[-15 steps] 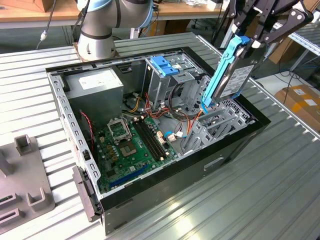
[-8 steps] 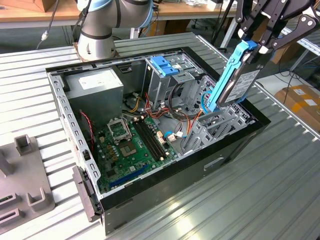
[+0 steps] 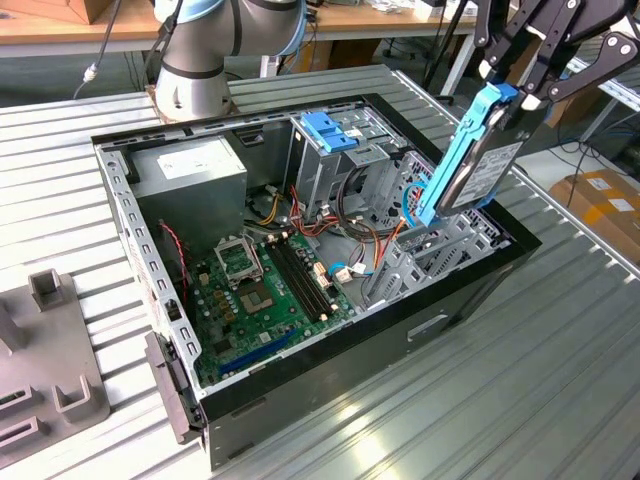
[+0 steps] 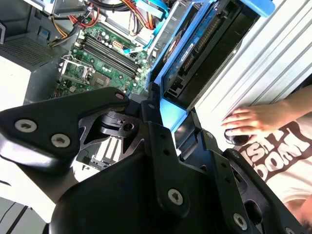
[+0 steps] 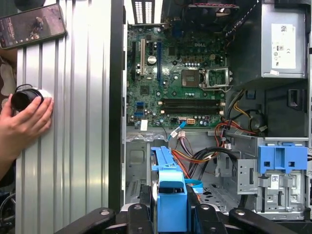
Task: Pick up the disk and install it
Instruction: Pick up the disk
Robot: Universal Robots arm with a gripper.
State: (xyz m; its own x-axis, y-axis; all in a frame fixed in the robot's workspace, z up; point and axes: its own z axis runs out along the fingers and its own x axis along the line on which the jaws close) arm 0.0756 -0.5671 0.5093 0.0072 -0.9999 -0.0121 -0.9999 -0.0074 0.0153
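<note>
Claw (image 3: 512,100) grips disk (image 3: 484,172), tilted on end; above open case (image 3: 400,345).

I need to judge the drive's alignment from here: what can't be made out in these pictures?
- Exterior view: the disk overlaps the metal cage, so whether its lower end has entered cannot be told.
- First wrist view: the disk's blue tab hides its length and the slot beneath; the edge cuts off the jaws.
- Second wrist view: the held disk blocks the cage.
</note>
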